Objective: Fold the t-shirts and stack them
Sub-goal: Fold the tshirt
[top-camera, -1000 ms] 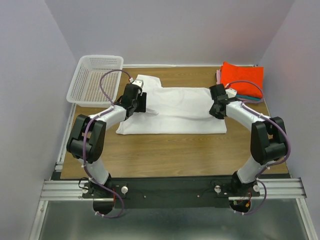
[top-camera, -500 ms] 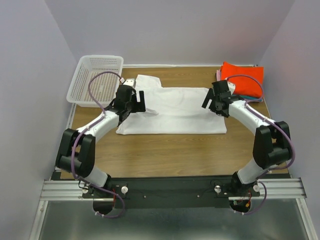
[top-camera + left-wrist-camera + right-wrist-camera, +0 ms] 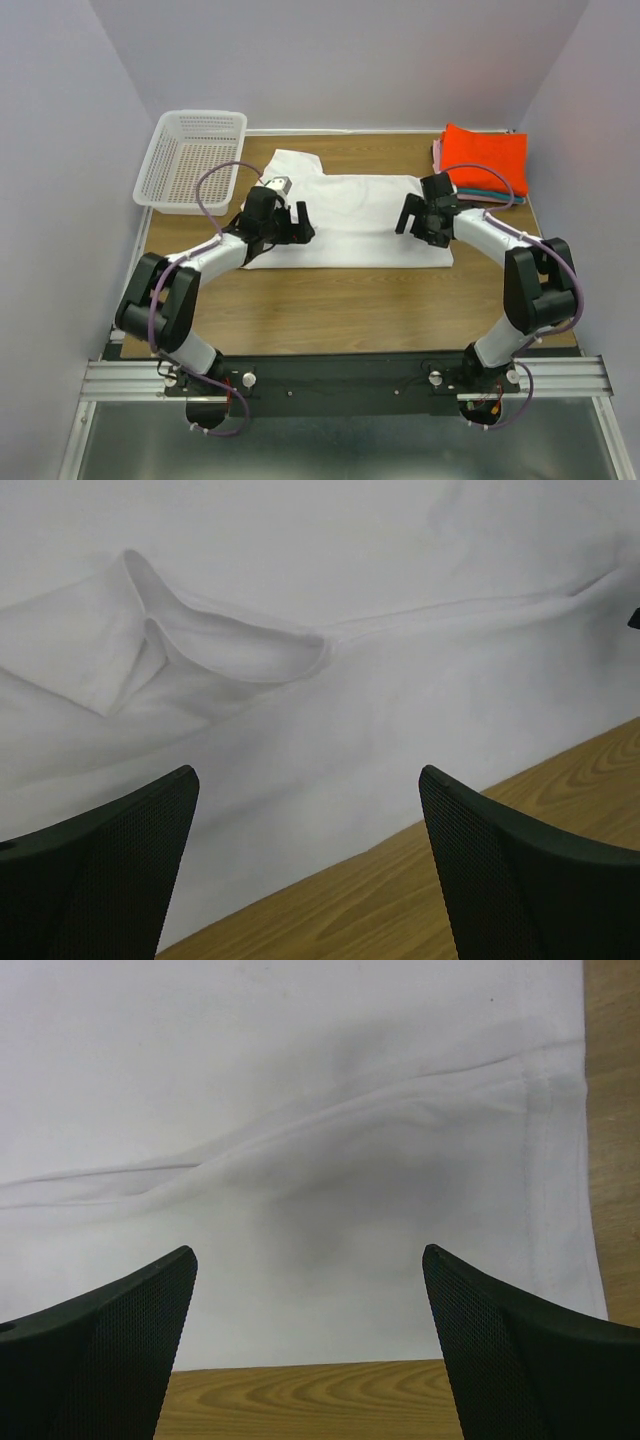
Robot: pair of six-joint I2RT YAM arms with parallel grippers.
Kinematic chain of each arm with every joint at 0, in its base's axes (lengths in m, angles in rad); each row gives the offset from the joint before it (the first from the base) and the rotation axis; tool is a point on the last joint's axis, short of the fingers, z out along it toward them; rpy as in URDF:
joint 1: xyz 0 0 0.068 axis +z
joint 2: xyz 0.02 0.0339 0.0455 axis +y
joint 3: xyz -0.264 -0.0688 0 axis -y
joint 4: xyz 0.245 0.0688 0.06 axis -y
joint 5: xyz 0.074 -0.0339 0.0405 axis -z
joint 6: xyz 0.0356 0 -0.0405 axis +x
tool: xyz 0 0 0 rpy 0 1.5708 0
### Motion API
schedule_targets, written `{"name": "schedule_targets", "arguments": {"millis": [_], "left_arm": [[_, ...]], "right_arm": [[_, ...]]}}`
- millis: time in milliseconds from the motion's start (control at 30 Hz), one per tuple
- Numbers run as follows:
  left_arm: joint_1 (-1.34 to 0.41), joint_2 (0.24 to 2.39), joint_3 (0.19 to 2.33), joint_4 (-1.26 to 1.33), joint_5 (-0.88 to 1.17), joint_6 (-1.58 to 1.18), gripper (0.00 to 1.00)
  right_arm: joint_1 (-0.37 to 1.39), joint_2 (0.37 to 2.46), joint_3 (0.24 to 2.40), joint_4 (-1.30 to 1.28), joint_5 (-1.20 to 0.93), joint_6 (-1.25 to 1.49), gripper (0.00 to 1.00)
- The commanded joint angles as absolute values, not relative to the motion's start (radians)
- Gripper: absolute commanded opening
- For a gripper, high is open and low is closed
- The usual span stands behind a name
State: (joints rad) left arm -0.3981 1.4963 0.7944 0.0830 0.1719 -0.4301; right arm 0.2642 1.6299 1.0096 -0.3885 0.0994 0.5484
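Wooden table (image 3: pixel 340 300), white t-shirt (image 3: pixel 355 215) half-folded, creased

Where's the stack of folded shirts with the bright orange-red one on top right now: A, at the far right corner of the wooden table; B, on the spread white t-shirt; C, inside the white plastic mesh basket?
A: the bright orange-red folded shirt tops a stack at the far right corner of the wooden table, apart from the white cloth t-shirt and the white plastic mesh basket.
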Motion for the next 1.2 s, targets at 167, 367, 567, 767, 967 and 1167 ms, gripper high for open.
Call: {"name": "schedule_targets", "arguments": {"millis": [167,367,567,767,967,1167], "left_arm": [[-0.397,1.733,0.971,0.087,0.16,-0.422,0.98],[-0.385,1.857,1.138,0.051,0.089,-0.387,0.98],[-0.33,2.005,1.36,-0.08,-0.037,-0.331,0.98],[-0.319,1.985,1.454,-0.111,-0.031,-0.339,0.98],[-0.336,1.77,1.18,-0.022,0.03,-0.399,0.98],[-0.348,1.689,0.985,0.057,0.071,-0.468,0.98]], "right_arm": [[0.259,1.71,1.075,-0.354,0.117,0.526,1.0],[0.259,1.746,1.101,-0.356,0.175,0.517,1.0],[0.256,1.755,1.13,-0.356,0.225,0.502,1.0],[0.258,1.717,1.144,-0.356,0.193,0.497,1.0],[0.258,1.648,1.103,-0.353,0.117,0.499,1.0],[0.258,1.608,1.026,-0.353,0.078,0.508,1.0]]}}
